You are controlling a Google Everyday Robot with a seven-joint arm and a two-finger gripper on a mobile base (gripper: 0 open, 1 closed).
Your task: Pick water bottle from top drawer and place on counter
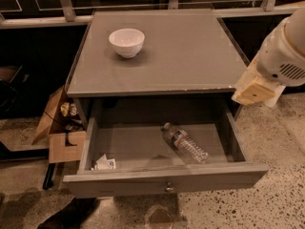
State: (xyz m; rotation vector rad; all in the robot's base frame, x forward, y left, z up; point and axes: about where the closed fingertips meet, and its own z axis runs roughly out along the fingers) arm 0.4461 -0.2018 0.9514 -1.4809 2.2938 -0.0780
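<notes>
Camera view looks down on a water bottle [186,143] lying on its side on the floor of an open drawer [164,181]. It sits right of the middle and slants, with its cap toward the back left and its base toward the front right. The bottle is clear and ribbed, with a coloured band round it, and nothing else in the drawer touches it. Tucked into the drawer's front left corner, well apart from the bottle, is a small white scrap of paper or packet [106,163]. The grey drawer is pulled out toward me, and a little round knob [168,189] sits at the centre of its front panel. Above it is the flat grey surface [190,56] of the cabinet, its front edge chipped pale near the right end. A white bowl [127,42] stands upright on it toward the back left. Off to the right a bulky white arm [286,51] comes in from the edge of the view. Its pale yellowish claw [255,89] hangs just beside the front right corner of the surface, above the drawer's right side and well clear of the bottle. I cannot tell whether the claw is wide or narrow. On the speckled floor [267,204] to the left of the cabinet sits an open cardboard box [59,132].
</notes>
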